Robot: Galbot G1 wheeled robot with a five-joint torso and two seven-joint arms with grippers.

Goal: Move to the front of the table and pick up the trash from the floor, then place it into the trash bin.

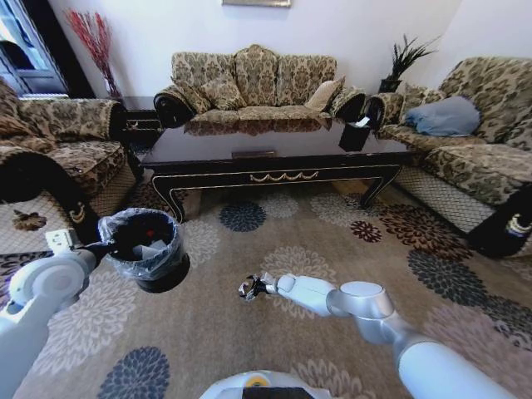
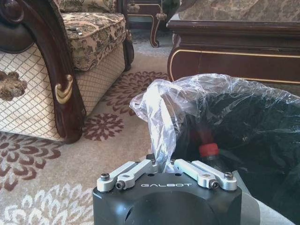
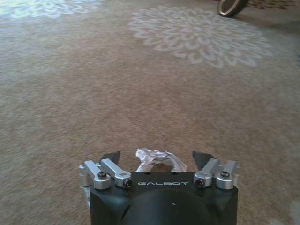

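My left gripper is shut on the rim and crinkly clear bag of the black trash bin, at my left over the floor. Inside the bin lie a clear bottle with a red cap and a folded white paper. My right gripper is low over the carpet at centre, open. A crumpled white scrap sits between its fingers with a gap on each side. The dark table stands ahead.
Patterned sofas ring the room: an armchair close on the left with a dark wooden arm post near the bin, a sofa behind the table, another on the right. A small black holder stands on the table.
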